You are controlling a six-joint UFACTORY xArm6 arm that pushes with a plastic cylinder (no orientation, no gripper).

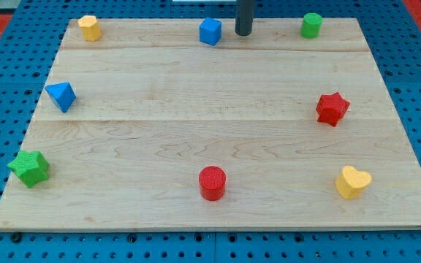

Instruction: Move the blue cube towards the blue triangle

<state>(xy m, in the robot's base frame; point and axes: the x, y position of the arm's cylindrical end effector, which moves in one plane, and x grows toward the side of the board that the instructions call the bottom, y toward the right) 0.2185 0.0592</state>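
The blue cube (210, 31) sits near the top edge of the wooden board, a little left of centre. The blue triangle (61, 96) lies at the board's left side, well below and left of the cube. My tip (243, 33) is a dark rod coming down from the view's top; it stands just right of the blue cube, with a small gap between them.
A yellow block (89, 28) is at the top left, a green cylinder (311, 25) at the top right, a red star (332, 109) at the right, a yellow heart (352, 182) at the bottom right, a red cylinder (213, 183) at bottom centre, a green star (29, 168) at the bottom left.
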